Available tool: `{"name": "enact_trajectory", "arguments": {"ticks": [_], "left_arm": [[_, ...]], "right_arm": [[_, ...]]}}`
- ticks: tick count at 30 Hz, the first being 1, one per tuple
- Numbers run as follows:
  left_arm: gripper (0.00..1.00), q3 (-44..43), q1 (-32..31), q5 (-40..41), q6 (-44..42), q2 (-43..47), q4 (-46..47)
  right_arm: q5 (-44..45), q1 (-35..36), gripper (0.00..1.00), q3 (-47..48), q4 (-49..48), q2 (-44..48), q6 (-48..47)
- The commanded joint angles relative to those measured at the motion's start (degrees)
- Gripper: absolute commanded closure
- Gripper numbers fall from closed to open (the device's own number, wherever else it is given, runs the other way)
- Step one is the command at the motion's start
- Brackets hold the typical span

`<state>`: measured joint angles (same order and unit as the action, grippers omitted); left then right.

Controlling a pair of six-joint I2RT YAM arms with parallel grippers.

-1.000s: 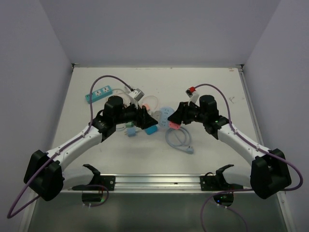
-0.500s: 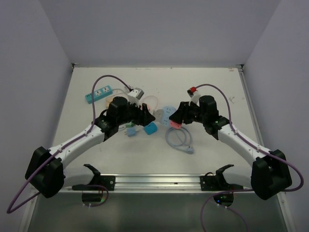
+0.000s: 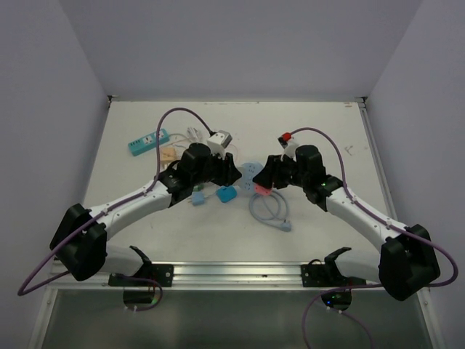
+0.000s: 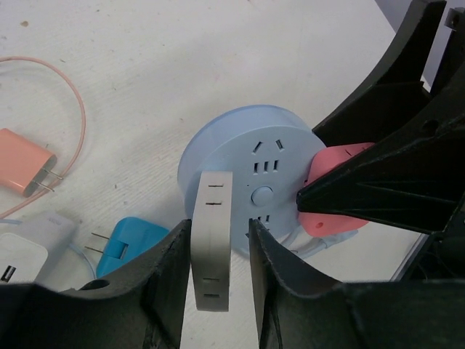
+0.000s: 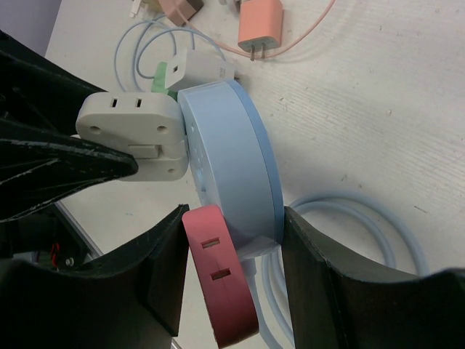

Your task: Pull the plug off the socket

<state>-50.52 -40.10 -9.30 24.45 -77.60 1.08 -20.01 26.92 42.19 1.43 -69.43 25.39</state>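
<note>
Top external: arms (image 3: 131, 207) converge; left end effector (image 4: 219, 251) apart astride grey plug (image 4: 211, 262); right end effector (image 5: 232, 225) clamps socket (image 5: 225, 160).

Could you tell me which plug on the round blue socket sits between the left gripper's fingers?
The grey-white plug, between the left gripper fingers; the pink plug on the round blue socket sits at the right gripper instead.

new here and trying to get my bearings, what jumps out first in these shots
Two grippers meet nose to nose over a round blue socket at mid-table. The left gripper straddles a grey-white plug seated in the socket's face, while the right gripper clamps across a pink plug and the socket's rim. Loose chargers and a teal power strip lie scattered on the left arm's side.
</note>
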Motion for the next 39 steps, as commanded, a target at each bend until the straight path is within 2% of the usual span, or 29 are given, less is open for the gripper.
{"name": "enact_trajectory", "arguments": {"ticks": [1, 6, 7, 9, 13, 19, 24, 29, 34, 39], "left_arm": [[0.61, -2.8, -1.3, 4.2, -1.2, -0.8, 0.2], [0.74, -2.7, -3.0, 5.5, -1.9, -0.9, 0.0], [0.81, -2.7, -3.1, 5.8, -2.1, -0.7, 0.0], [0.85, -2.6, -3.5, 6.0, -2.4, -0.5, -0.1], [1.00, -2.7, -3.8, 6.8, -2.8, 0.1, -0.5], [1.00, -3.3, -4.5, 7.6, -3.1, 0.4, -1.0], [1.00, -4.1, -5.1, 8.4, -2.8, 1.7, -5.4], [1.00, -6.2, -5.1, 11.4, -2.3, 4.6, -10.5], [1.00, -11.1, -5.1, 14.1, -1.9, 5.2, -19.7], [1.00, -12.1, -5.1, 13.4, -2.2, 5.6, -19.5]], "right_arm": [[1.6, 0.2, 1.00, 3.2, -2.1, 1.6, -0.9], [2.9, 0.2, 1.00, 3.2, -2.0, 0.7, -0.4], [3.3, 0.2, 1.00, 3.2, -1.8, 0.4, -0.3], [5.3, 0.3, 1.00, 3.2, -1.0, -0.1, -0.3], [10.6, 0.2, 1.00, 3.6, 2.5, -0.9, -0.2], [19.8, 0.2, 1.00, 5.3, 8.8, -4.6, 1.1], [25.0, 0.2, 1.00, 5.7, 11.2, -8.0, 2.0], [25.3, 0.2, 1.00, 5.6, 11.0, -9.1, 2.3], [24.7, 0.2, 1.00, 6.0, 10.6, -9.7, 1.8], [17.3, 0.2, 1.00, 4.6, 6.3, -9.1, 1.8]]}}
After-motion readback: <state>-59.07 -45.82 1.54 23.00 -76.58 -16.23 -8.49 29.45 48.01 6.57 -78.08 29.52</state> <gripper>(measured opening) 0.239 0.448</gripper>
